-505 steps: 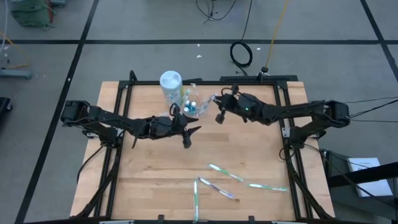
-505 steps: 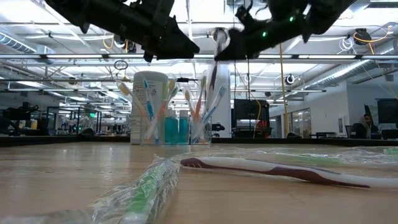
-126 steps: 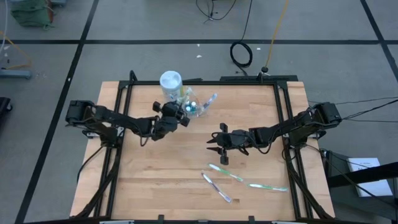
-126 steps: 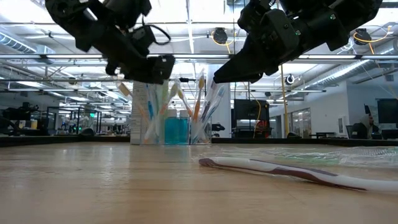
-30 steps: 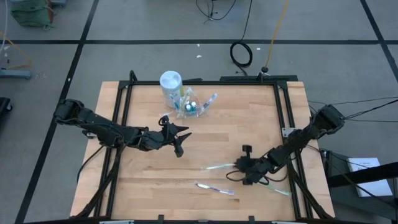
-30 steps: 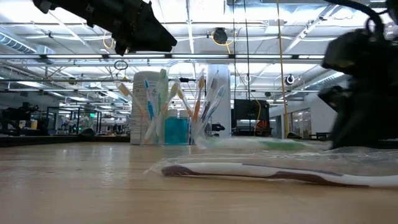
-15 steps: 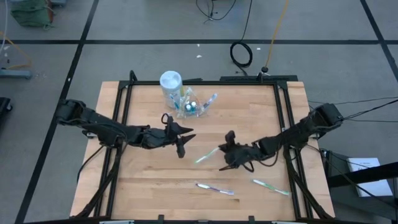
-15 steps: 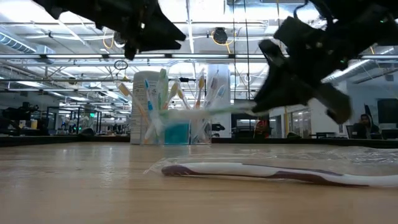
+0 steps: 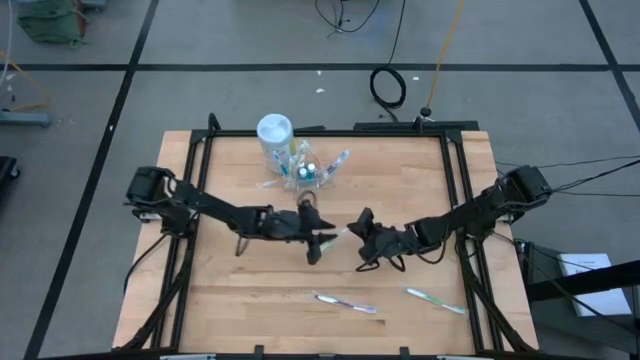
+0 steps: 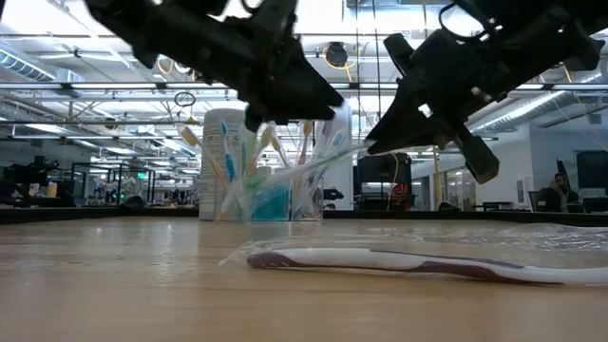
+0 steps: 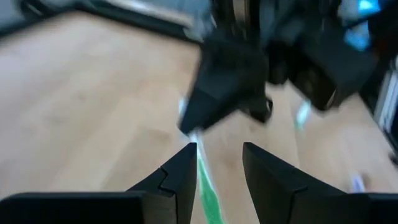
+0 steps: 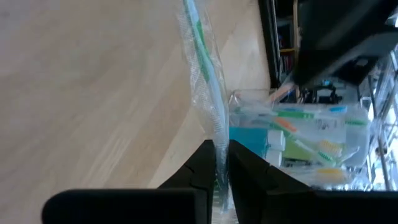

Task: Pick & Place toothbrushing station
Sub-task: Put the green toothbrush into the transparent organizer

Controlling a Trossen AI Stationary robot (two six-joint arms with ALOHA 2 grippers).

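A green toothbrush in a clear wrapper [image 9: 337,237] hangs in the air over the table's middle, between my two grippers. My right gripper [image 9: 354,232] is shut on it. My left gripper [image 9: 322,241] is open, with a finger on each side of the brush's free end [image 11: 205,186]. The clear holder [image 9: 306,170], with several toothbrushes and blue tubes in it, stands at the far middle of the table. It also shows in the low view [image 10: 271,195]. A purple wrapped toothbrush [image 9: 345,302] and a green one [image 9: 435,300] lie flat near the front edge. My left gripper's fingers stand on either side of the brush's free end, which lies close to one finger [image 11: 185,171]; I cannot tell whether it touches. My right gripper pinches the wrapped toothbrush at one end [image 12: 219,149] between its two fingers, coming level from the table's right, along the brush. The brush sticks out beyond the fingertips toward my left gripper, lifted clear of the table and sloping slightly down [image 10: 304,171].
A white canister [image 9: 274,135] stands just left of the holder. Black rails [image 9: 190,200] run along the table's left and right sides. Bare wood lies between the holder and the grippers.
My right gripper has lifted the green toothbrush off the table near the front right and carried it up toward the table's middle. My left gripper has gone toward the table's right until its open fingers stand around the brush's free end.
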